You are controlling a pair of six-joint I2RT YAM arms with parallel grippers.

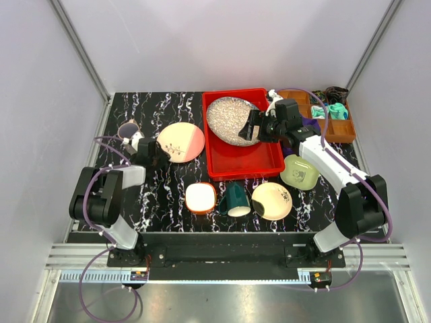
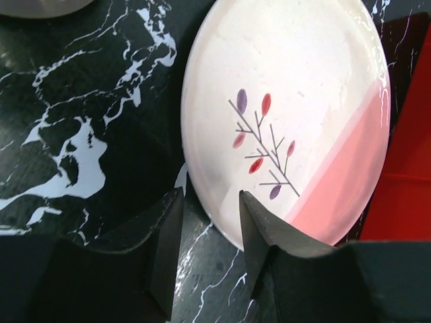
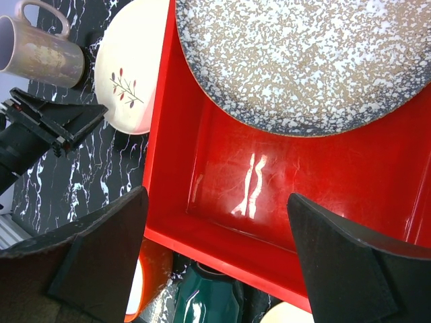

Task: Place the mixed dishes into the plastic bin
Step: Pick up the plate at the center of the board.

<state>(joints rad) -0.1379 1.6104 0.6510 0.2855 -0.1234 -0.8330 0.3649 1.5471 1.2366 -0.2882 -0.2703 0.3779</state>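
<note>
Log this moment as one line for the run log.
left pincer: closing, straddling pink-cream plate rim | right pincer: open above red bin | speckled grey plate: in bin

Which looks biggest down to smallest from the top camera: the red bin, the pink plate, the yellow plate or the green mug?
1. red bin, biggest
2. pink plate
3. yellow plate, only slightly smaller than the pink one
4. green mug, smallest
</note>
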